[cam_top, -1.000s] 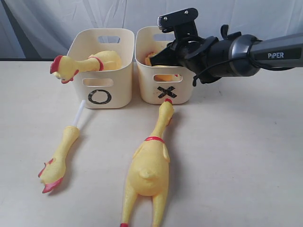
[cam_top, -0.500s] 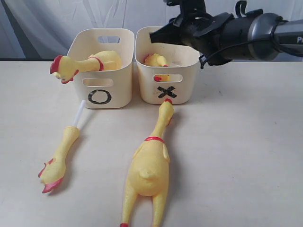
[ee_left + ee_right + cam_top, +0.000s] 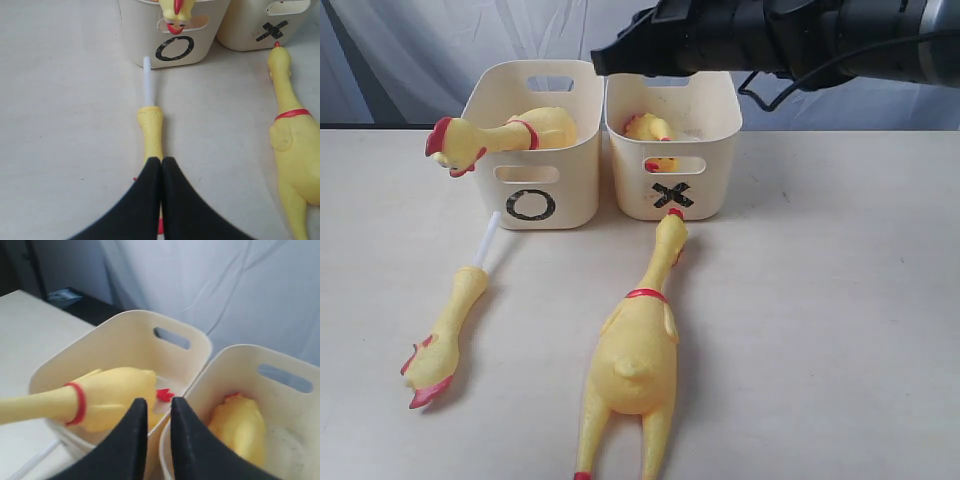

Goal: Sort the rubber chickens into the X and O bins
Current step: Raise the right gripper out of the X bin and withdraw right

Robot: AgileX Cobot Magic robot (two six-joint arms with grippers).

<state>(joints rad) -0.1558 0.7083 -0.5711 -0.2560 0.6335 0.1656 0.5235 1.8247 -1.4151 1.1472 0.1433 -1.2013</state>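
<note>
1. Large chicken: prone on table, head at foot of X bin; unsorted.
2. Thin chicken: tube toward O bin; unsorted.
3. Left gripper: pinched together, empty, hanging over item 2.
4. Binned: O-bin chicken, X-bin chicken.
5. Right gripper: slightly parted, empty. It has risen and swung left over the bins' shared edge, probably clearing after a drop.
</note>
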